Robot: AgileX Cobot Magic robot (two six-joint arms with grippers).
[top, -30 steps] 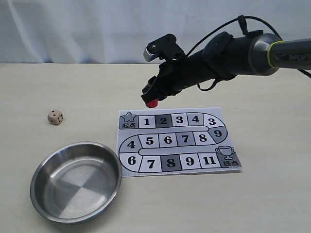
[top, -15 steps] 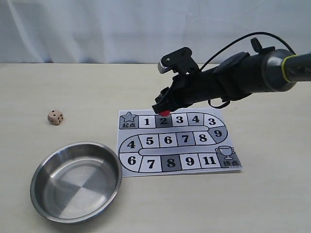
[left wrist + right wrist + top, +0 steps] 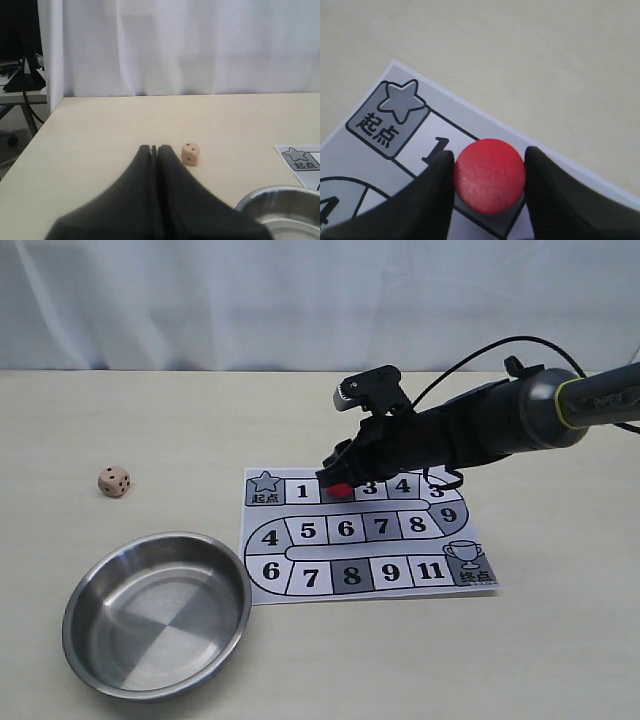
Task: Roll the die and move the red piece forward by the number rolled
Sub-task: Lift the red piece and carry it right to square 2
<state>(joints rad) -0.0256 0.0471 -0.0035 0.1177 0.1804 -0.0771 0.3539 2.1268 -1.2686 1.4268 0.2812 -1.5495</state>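
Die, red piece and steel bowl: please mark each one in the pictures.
die (image 3: pixel 114 481), exterior view, on its pipped front face
red piece (image 3: pixel 489 175), right wrist view, on its round top
steel bowl (image 3: pixel 155 625), exterior view, on its bare inner floor

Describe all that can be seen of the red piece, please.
The red piece is a small cylinder with a flat, round, matte red top, perhaps painted wood. It stands upright between the dark fingers of the right gripper, which press its sides, over the dark square beside 1 on the board. Whether it rests on the paper is unclear.
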